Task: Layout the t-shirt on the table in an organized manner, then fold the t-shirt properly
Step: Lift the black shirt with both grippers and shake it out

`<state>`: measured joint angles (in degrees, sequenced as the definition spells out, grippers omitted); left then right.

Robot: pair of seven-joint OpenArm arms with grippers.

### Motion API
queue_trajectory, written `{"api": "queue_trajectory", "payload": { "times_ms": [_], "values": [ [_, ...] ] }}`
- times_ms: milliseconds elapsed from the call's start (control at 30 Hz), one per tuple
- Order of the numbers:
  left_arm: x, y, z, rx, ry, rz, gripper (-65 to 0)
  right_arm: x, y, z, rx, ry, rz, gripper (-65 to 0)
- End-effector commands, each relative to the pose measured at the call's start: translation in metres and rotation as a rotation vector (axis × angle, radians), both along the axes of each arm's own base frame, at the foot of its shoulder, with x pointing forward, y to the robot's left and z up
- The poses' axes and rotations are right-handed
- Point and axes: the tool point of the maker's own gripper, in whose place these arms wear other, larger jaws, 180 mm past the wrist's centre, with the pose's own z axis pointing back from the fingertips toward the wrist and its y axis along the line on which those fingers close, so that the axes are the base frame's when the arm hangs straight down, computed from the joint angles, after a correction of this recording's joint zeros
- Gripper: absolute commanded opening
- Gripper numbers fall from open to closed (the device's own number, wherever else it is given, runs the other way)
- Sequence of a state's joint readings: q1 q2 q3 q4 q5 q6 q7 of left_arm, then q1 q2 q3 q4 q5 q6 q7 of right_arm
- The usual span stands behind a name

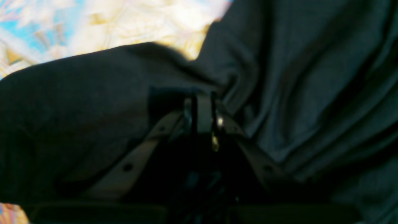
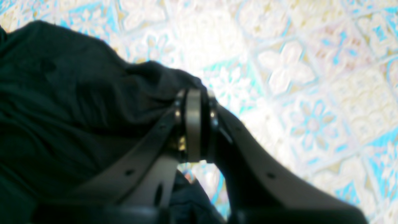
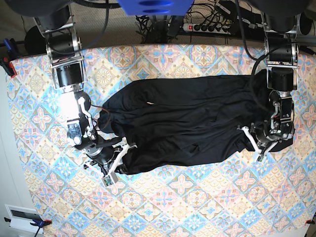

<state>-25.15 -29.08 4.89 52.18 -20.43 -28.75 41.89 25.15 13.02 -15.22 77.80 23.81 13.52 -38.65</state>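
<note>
The black t-shirt lies stretched sideways across the middle of the patterned table, wrinkled, with its lower edge bunched. My right gripper is at the shirt's lower left corner; the right wrist view shows this gripper shut on a fold of the shirt above the table. My left gripper is at the shirt's lower right end; the left wrist view shows that gripper shut on the cloth, with the table behind.
A power strip and cables lie beyond the table's far edge. Clamps hold the tablecloth at the left edge. Patterned cloth shows bare in front of the shirt and at both sides.
</note>
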Motion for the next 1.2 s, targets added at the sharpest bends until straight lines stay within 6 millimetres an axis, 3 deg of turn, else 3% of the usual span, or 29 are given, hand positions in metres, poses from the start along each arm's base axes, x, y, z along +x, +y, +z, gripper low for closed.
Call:
{"api": "queue_trajectory", "payload": {
  "times_ms": [0,100,267,500,567,767,1033,1100,1167],
  "values": [
    [0.005,0.005,0.01,0.005,-0.027,-0.001,-65.0,0.017,0.003,0.036,0.049,-0.085,0.003,-65.0],
    [-0.005,0.007,0.0,0.007,-0.003,-0.002,-65.0,0.025,0.005,0.051,0.12,-0.094,0.001,-65.0],
    [-0.01,0.011,-0.003,0.013,0.012,0.007,-61.7,0.027,0.002,0.055,0.115,-0.099,0.003,-65.0],
    [-0.012,0.036,0.006,-0.038,-0.032,0.116,-35.1,0.027,0.003,0.056,0.114,-0.102,0.006,-65.0],
    [-0.011,0.037,0.008,-0.045,-0.038,0.126,-31.8,0.026,0.003,0.056,0.114,-0.103,0.006,-65.0],
    [-0.011,0.032,0.005,-0.053,-0.039,0.125,-32.0,0.026,0.004,0.057,0.115,-0.106,0.008,-65.0],
    [-0.008,-0.02,-0.013,-0.13,-0.016,0.085,-32.6,0.026,0.004,0.057,0.116,-0.105,0.01,-65.0],
    [-0.008,-0.028,-0.015,-0.143,-0.013,0.078,-36.6,0.026,0.004,0.056,0.116,-0.104,0.009,-65.0],
    [-0.007,-0.033,-0.016,-0.151,-0.012,0.074,-44.8,0.026,0.004,0.056,0.115,-0.102,0.008,-65.0]
  ]
}}
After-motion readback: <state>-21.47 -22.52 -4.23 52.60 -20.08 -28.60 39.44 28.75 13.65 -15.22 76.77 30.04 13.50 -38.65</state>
